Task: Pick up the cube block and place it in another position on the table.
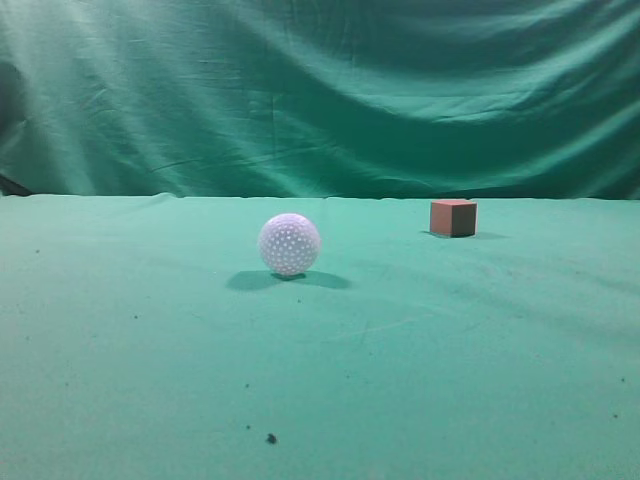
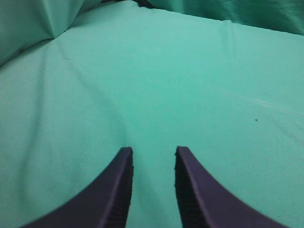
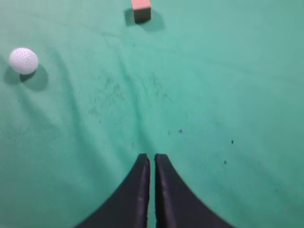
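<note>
Cube block (image 1: pixel 453 217) sitting untouched on the green bench (image 1: pixel 150 380), right of a white dimpled ball (image 1: pixel 289 244).

Exterior view is showing no arm. Left gripper (image 2: pixel 153 156) is hanging over bare cloth, jaws narrowly parted, holding nothing. Right gripper (image 3: pixel 152 159) is facing the cube block (image 3: pixel 141 10) far ahead, jaws nearly touching, empty; it should be opening wide, squaring to flat faces and steering clear of the ball (image 3: pixel 23 60).

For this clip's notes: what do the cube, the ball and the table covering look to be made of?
The cube block: matte reddish-brown, sharp-edged, plain faces; probably painted wood or dense foam, cannot tell which. The white ball: hard-looking plastic with regular dimples, like a golf ball. The table: covered in green woven cloth, shown by soft creases and no shine.
</note>
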Tool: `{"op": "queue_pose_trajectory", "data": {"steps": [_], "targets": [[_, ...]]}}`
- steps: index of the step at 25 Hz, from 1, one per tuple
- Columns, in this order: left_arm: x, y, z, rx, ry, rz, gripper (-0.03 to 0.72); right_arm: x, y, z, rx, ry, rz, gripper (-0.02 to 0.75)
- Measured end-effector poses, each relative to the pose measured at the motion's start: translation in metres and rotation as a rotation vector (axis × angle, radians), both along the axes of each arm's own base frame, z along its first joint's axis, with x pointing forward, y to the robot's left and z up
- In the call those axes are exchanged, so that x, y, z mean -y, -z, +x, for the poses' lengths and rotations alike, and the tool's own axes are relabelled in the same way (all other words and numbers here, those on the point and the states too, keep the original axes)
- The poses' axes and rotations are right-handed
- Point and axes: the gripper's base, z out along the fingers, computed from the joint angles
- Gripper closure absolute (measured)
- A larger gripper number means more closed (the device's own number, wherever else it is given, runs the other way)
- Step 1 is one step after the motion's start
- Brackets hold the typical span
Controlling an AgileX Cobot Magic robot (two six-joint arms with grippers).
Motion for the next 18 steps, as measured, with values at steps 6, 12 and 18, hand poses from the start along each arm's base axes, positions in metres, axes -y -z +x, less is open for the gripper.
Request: {"op": "queue_pose_trajectory", "data": {"steps": [6,12,18], "targets": [[0.0,0.0,0.0,0.0,0.0,0.0,0.453,0.019,0.039,-0.018,0.253,0.075,0.047,0.738],[0.0,0.0,0.0,0.0,0.0,0.0,0.453,0.034,0.091,-0.042,0.387,0.232,0.102,0.738],[0.0,0.0,0.0,0.0,0.0,0.0,0.453,0.038,0.137,-0.06,0.441,0.29,0.122,0.738]]}}
